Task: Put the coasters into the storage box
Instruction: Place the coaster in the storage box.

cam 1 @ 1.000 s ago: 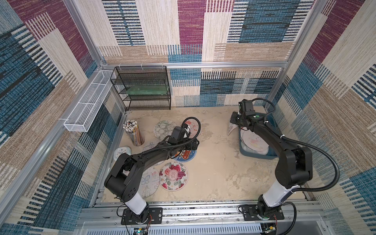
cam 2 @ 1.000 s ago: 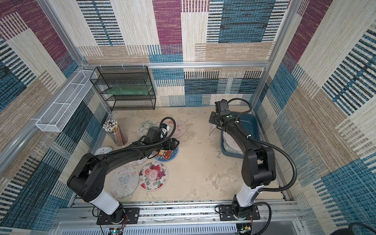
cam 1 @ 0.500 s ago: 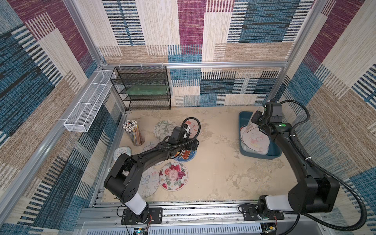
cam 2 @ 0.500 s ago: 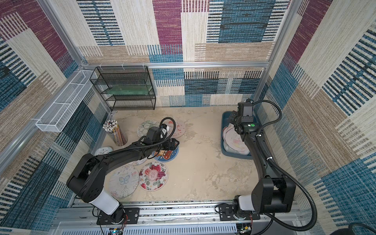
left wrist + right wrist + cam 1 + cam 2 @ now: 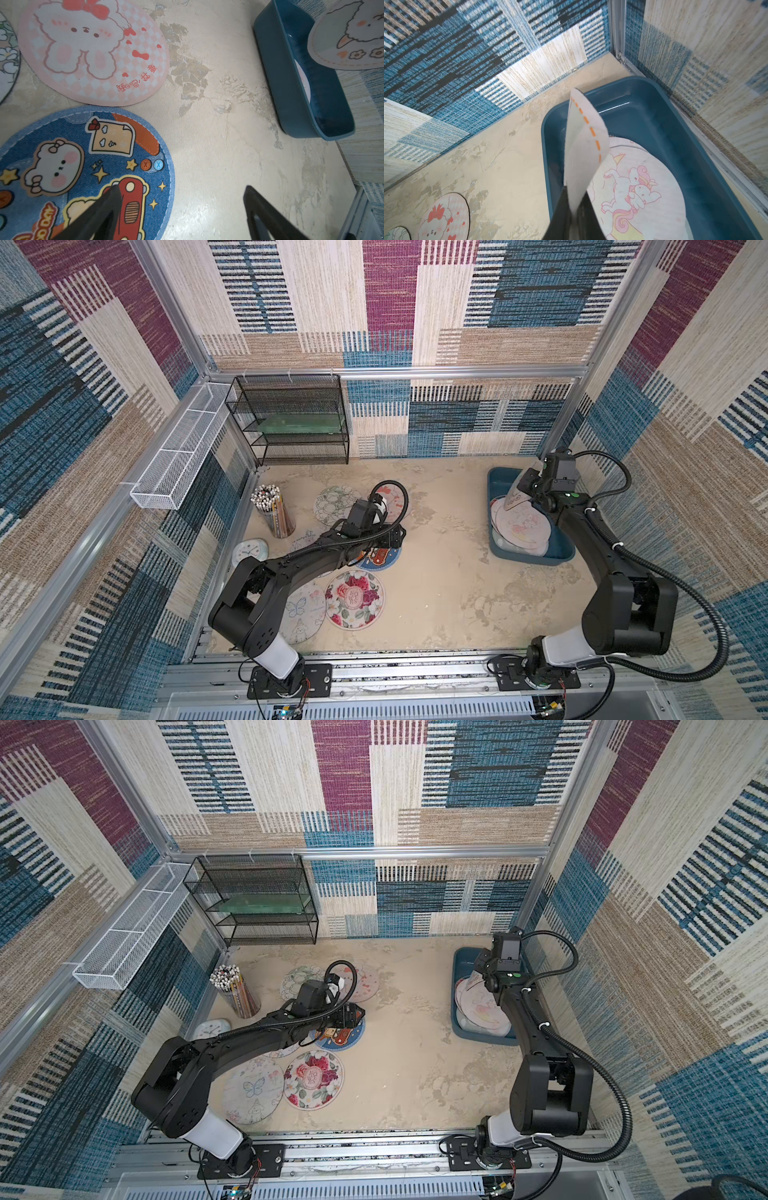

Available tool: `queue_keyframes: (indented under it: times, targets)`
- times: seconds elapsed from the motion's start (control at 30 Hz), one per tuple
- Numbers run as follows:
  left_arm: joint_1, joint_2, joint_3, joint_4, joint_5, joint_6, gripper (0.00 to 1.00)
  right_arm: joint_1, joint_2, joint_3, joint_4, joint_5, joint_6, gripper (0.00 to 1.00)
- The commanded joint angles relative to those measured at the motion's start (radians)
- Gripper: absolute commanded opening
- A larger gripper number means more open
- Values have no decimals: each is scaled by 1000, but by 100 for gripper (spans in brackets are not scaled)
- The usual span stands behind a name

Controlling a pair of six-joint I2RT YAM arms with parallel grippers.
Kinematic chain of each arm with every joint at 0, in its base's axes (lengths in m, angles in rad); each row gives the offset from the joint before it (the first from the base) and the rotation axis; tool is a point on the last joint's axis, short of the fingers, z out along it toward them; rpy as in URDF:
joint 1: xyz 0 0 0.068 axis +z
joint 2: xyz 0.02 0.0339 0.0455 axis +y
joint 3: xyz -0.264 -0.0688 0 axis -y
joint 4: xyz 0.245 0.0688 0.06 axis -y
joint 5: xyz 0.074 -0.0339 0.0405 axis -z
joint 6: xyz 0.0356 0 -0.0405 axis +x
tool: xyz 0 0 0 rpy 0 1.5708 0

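A white coaster (image 5: 583, 141) edged with an orange dashed line is clamped on edge between the closed fingers of the right gripper (image 5: 572, 207). It is held tilted above the far part of the storage box (image 5: 654, 104). In the left wrist view a fluffy white animal and small flowers are seen printed on it, and no writing is found there. The storage box is set on the table (image 5: 449, 572) close to the right-hand wall. A unicorn coaster (image 5: 633, 187) is laid on top of the pile inside. Whether the held one touches it cannot be told.

The left gripper (image 5: 182, 188) is spread wide and nothing is held in it. One finger is placed above the red car printed on a blue coaster (image 5: 83, 166), the other above bare table. Two round buttons marked "X" are printed on that coaster. Yellow lettering near its edge is cut off by the frame and cannot be read with certainty. Just beside it a pink coaster (image 5: 93, 52) with a bunny is laid flat, and red Chinese characters are printed along its rim. Nearer the robot, a flowered coaster (image 5: 354, 599) is marked with letters in its middle, too small to be read. A butterfly coaster (image 5: 253, 1090) lies beside it, partly covered by the left arm.
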Motion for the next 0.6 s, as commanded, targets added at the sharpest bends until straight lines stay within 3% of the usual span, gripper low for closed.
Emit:
queue_keyframes:
  times: [0.0, 0.23, 0.37, 0.57]
  targets:
    - [1, -9, -4, 21, -17, -11, 91, -4, 26, -30, 94, -23, 11, 5]
    - [1, -8, -4, 30, 4, -4, 91, -48, 101, -111, 50, -18, 58, 5]
    - [1, -6, -8, 70, 72, 14, 91, -67, 122, -128, -20, 1, 78, 7]
    - [1, -10, -21, 131, 137, 15, 92, -85, 115, -153, -73, 3, 94, 21]
